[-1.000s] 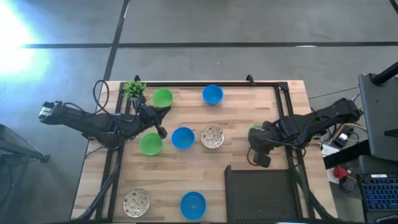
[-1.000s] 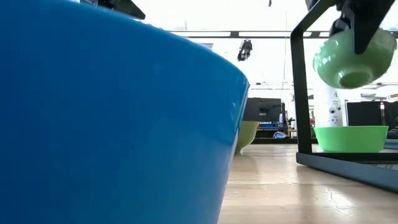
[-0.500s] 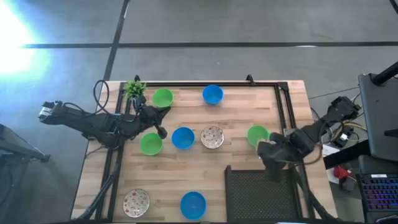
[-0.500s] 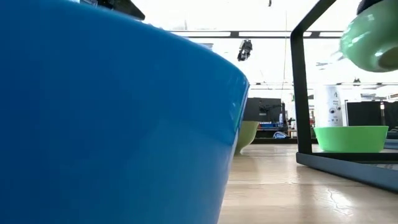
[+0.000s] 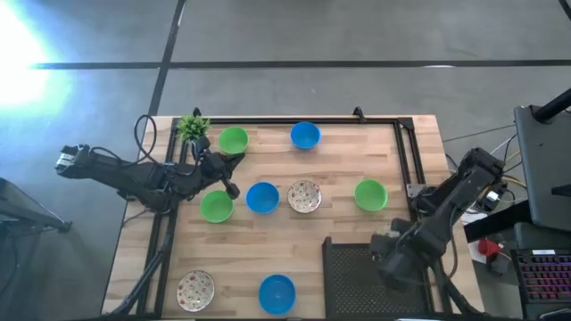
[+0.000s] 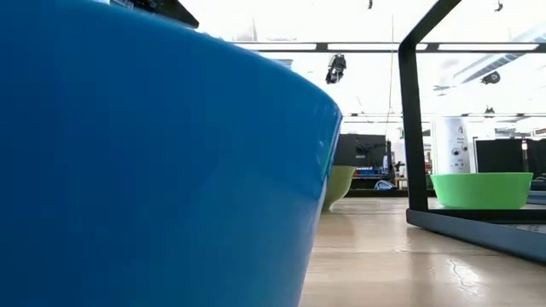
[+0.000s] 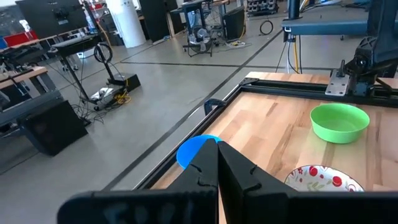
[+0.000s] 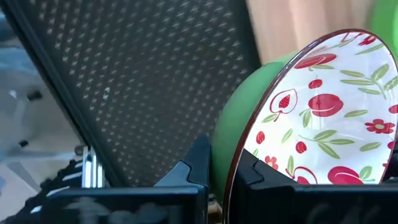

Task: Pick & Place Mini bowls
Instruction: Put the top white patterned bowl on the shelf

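Note:
My right gripper (image 5: 391,259) hangs over the black mesh tray (image 5: 352,278) at the table's near right, shut on a mini bowl (image 8: 323,118) that is white inside with red fruit and green leaves, green outside. The arm hides this bowl in the high view. On the wood stand green bowls (image 5: 233,140) (image 5: 216,206) (image 5: 369,194), blue bowls (image 5: 305,135) (image 5: 262,198) (image 5: 277,292) and speckled bowls (image 5: 304,196) (image 5: 195,290). My left gripper (image 5: 229,188) is shut and empty, level above the table between two green bowls. My right gripper pinches the bowl's rim (image 8: 231,163) between its two fingers, one finger (image 8: 194,163) on the green outside and the other on the patterned inside. The fingers come from above, pointing down. The bowl hangs on edge below them, clear of the mesh tray (image 8: 137,74).
A small potted plant (image 5: 192,126) stands at the far left corner. Black frame rails (image 5: 406,152) run along the table's far and right sides. In the low view a blue bowl (image 6: 153,170) fills the near left, and a green bowl (image 6: 482,189) stands beyond the frame.
My right gripper has carried the bowl from beside the green bowl on the right toward the table's near edge, and now stands over the mesh tray. It stayed shut and turned about its wrist. The bowl has left the low view.

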{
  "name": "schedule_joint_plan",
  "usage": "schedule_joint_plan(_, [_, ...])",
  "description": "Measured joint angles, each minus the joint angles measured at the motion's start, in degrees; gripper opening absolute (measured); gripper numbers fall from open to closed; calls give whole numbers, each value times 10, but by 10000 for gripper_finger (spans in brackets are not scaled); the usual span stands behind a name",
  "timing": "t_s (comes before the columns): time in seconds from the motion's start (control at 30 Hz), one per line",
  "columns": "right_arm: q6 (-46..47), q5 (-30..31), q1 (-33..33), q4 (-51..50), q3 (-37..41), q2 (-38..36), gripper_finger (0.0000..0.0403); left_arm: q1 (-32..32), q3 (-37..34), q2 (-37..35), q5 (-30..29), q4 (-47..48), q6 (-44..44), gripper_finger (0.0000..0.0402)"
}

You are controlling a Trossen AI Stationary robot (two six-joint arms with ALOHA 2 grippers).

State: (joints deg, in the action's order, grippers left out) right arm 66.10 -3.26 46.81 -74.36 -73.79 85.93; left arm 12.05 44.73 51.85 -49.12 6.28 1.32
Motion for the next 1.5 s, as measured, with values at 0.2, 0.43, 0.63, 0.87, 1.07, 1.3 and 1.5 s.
schedule_joint_plan(0.2, [27, -4, 34, -2, -62, 69, 13, 0, 0, 0, 0, 1, 1, 0])
schedule_joint_plan(0.43, [74, -9, 70, -2, -110, 143, 13, 0, 0, 0, 2, 1, 1, 0])
schedule_joint_plan(0.63, [114, -49, 95, 0, -135, 188, 13, 0, 0, 0, 2, 2, 1, 0])
schedule_joint_plan(0.87, [166, -88, 115, 29, -140, 211, 13, 0, 0, 0, 2, 2, -4, 0])
schedule_joint_plan(1.07, [218, -88, 119, 36, -138, 215, 13, 0, 0, 0, 2, 2, -5, 0])
schedule_joint_plan(1.3, [253, -88, 121, 42, -134, 228, 13, 0, 0, 0, 2, 2, -14, 0])
schedule_joint_plan(1.5, [249, -109, 122, 51, -138, 259, 13, 0, 0, 0, 2, 2, -16, 0])
